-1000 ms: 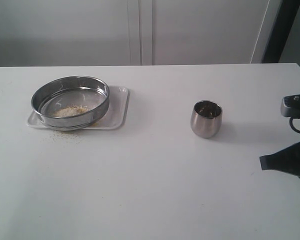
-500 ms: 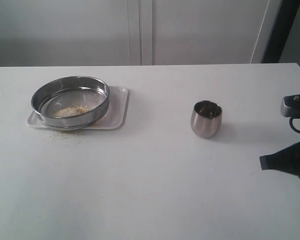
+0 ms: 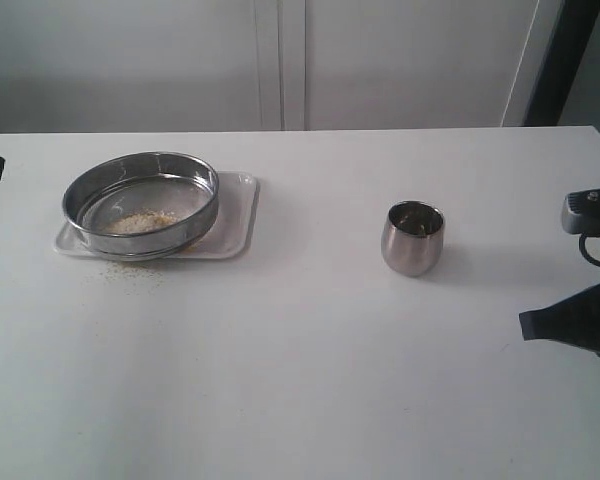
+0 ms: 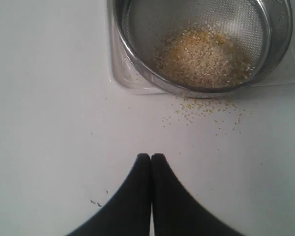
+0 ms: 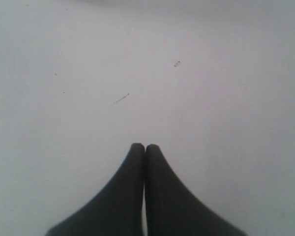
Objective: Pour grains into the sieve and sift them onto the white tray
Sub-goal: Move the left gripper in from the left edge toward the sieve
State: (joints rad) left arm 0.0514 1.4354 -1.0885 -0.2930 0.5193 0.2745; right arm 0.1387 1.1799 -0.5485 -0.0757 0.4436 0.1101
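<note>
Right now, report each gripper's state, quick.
Left gripper: closed, holding nothing.
Right gripper: closed, holding nothing.

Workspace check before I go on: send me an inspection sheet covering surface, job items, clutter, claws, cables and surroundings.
Surface: white table, a few faint specks.
Job's things: sieve rests on the white tray; grains piled on its mesh.
Clutter: spilled grains on the table beside the tray; steel cup upright, apart to the right.
Claws: left claw shut, empty, short of the sieve; right claw shut, empty, over bare table.
Cables: dark loop by the right arm, likely a cable.
Surroundings: pale panelled wall behind.
</note>
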